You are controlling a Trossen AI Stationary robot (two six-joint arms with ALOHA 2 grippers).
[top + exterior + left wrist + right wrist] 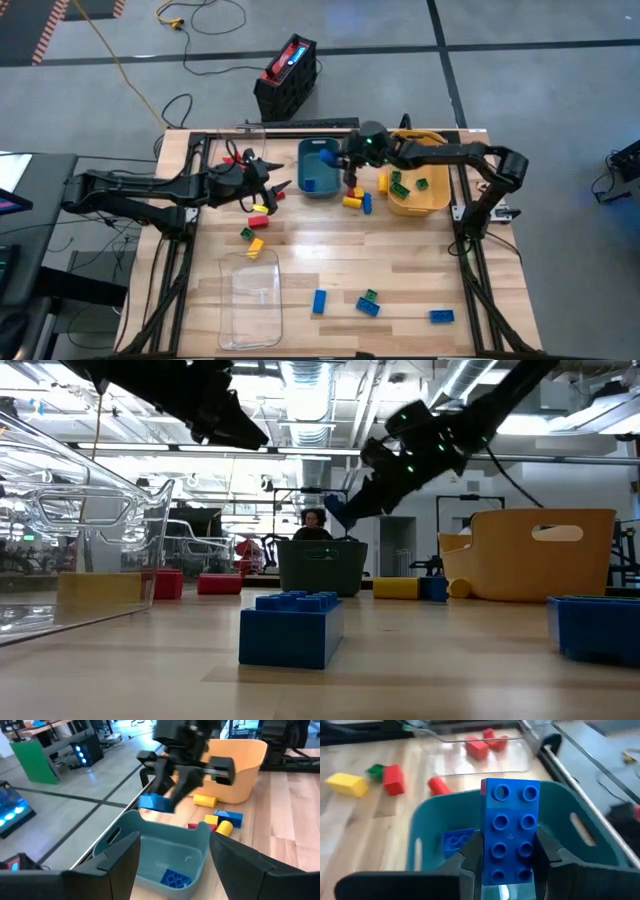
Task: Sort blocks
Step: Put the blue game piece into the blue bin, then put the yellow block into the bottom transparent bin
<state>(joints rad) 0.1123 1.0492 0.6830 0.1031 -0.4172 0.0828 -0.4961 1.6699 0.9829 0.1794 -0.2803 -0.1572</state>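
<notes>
We see the right gripper (507, 857) with its jaws clamped on 1 blue block (510, 827), poised over the teal bin (318, 180), apparently to drop it beside the blue one inside; the left gripper (175, 857) waits nearby, jaws open and empty.

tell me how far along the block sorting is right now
Partly done. One blue block already lies in the teal bin, green ones in the yellow bin, red ones in the far clear tray. In hand: the right claw holds a blue brick over the teal bin. The left claw waits open beside it. Left: loose blocks still scattered across the table.
</notes>
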